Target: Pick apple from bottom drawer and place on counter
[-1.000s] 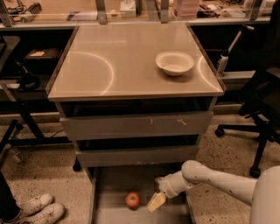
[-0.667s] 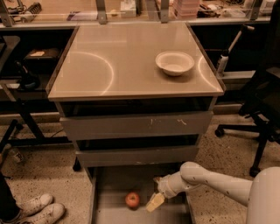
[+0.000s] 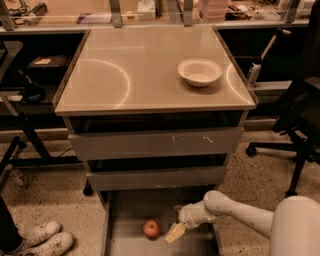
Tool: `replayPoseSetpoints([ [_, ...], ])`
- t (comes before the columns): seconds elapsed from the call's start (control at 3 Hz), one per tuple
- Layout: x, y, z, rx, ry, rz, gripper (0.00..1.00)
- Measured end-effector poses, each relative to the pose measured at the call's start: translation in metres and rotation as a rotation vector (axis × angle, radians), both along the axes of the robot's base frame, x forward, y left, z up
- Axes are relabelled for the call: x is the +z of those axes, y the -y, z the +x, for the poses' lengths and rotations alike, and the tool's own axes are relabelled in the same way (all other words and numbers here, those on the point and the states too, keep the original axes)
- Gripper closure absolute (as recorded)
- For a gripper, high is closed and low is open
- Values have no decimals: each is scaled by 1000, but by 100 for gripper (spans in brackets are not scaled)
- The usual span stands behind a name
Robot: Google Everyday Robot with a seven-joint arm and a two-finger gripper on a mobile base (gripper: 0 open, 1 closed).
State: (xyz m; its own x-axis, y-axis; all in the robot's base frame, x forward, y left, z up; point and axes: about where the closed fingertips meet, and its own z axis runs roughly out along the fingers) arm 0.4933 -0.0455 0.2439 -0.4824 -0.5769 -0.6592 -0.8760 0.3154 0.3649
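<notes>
- My pincer (image 3: 176,232) hangs low in the frame, a little right of centre, down inside the open bottom drawer (image 3: 125,212). Its yellowish tip points down and to the left. It is spread wide open. The apple is not in it.
- The apple (image 3: 151,228) lies just left of my pincer, on the drawer's grey floor near the lower edge of the frame. It is red with a lighter patch. A thin strip of floor seems to part it from the tip, and I see no contact.
- My white arm (image 3: 235,214) runs from the pincer toward the right, past a rounded joint. It meets my white body (image 3: 297,225) in the lower right corner.
- The bottom drawer is pulled out toward the bottom of the frame. Its thin side walls show on the left and right.
- Above it, in the middle of the frame, sit two shallower grey drawers. The upper drawer (image 3: 155,144) has pale scuffs on its front, and the middle drawer (image 3: 157,178) sits just under it.
- The tabletop (image 3: 135,75) fills the upper middle. It is glossy beige-grey with curved reflections.
- A white bowl (image 3: 199,71) stands upright on the right part of the tabletop, well apart from the apple.
- A dark office chair (image 3: 300,125) stands at the right edge of the frame.
- White shoes (image 3: 45,237) rest on the speckled floor at lower left.
- A cluttered bench (image 3: 75,11) runs along the top edge.
</notes>
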Motion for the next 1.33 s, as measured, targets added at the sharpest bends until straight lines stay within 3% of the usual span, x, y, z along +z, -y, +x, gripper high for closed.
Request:
replayPoseSetpoints([
  [0.33, -12, -6, -7, 5, -20, 37, 0],
  [0.67, -33, -20, -9, 5, -30, 115, 0],
  [1.0, -51, -32, -3, -8, -20, 173, 0],
  [1.33, -67, -42, 0, -10, -42, 209, 0],
])
